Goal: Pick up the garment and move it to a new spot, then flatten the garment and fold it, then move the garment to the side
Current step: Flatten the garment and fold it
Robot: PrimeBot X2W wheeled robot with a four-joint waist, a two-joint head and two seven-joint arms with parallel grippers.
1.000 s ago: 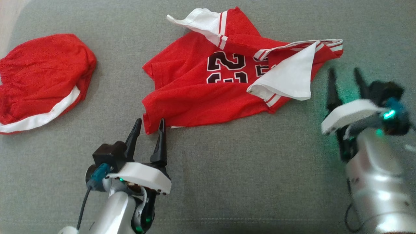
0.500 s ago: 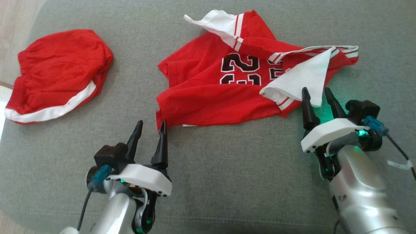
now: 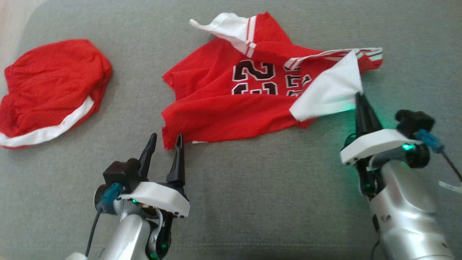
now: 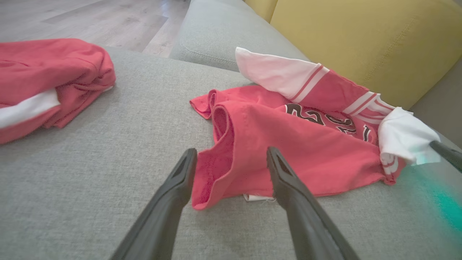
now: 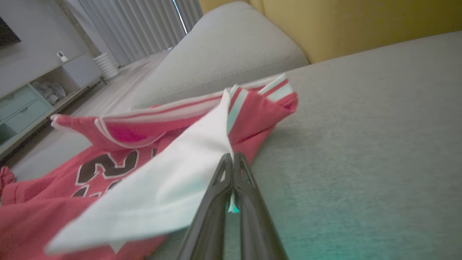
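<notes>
A crumpled red jersey (image 3: 216,104) with a black number and white sleeves lies on the grey sofa seat (image 3: 270,187). My left gripper (image 3: 166,137) is open, its fingers straddling the jersey's near left hem corner (image 4: 213,184), one on each side. My right gripper (image 3: 359,97) is shut on the edge of the white sleeve flap (image 3: 330,94), which is raised off the seat. In the right wrist view the closed fingertips (image 5: 231,157) pinch that white fabric (image 5: 173,187), with the red body (image 5: 54,213) below it. The other white sleeve (image 4: 270,70) sticks up at the back.
A second red garment with a white band (image 3: 50,86) lies bunched at the far left, near the seat's edge. A yellow backrest (image 4: 361,36) rises behind the jersey. Wooden floor (image 4: 90,18) lies beyond the left edge. Bare grey cushion spreads in front of the jersey.
My right gripper came in from the right to the white sleeve flap and shut on its edge. The left gripper kept its place; the camera swayed.
</notes>
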